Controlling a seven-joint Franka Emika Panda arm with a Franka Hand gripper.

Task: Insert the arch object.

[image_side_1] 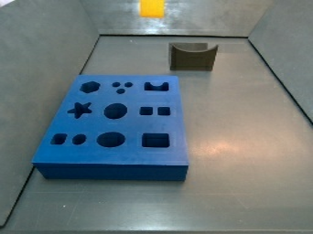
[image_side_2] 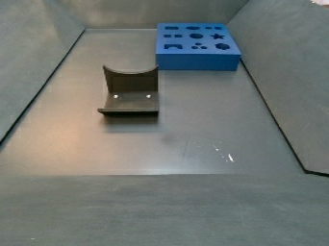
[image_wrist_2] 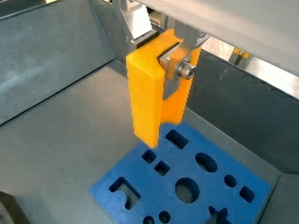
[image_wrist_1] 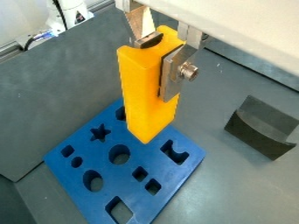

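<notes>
My gripper (image_wrist_1: 160, 57) is shut on the arch object (image_wrist_1: 146, 87), a bright orange-yellow elongated block held upright by its upper end. The silver fingers (image_wrist_1: 176, 72) clamp it from two sides. It hangs above the blue board (image_wrist_1: 187, 166), with its lower end over the board's far edge near the star and arch-shaped holes. Both wrist views show this; the gripper (image_wrist_2: 162, 52), block (image_wrist_2: 152, 87) and board (image_wrist_2: 146, 179) appear again. In a side view only the block's lower tip (image_side_1: 152, 8) shows, high above the board (image_side_1: 110, 169). The board also shows far back in a side view (image_side_2: 199, 60).
A dark olive-grey block with a U-shaped cutout (image_wrist_1: 263, 127) lies on the grey floor apart from the board, also in both side views (image_side_1: 192, 57) (image_side_2: 129, 93). Grey walls enclose the floor on several sides.
</notes>
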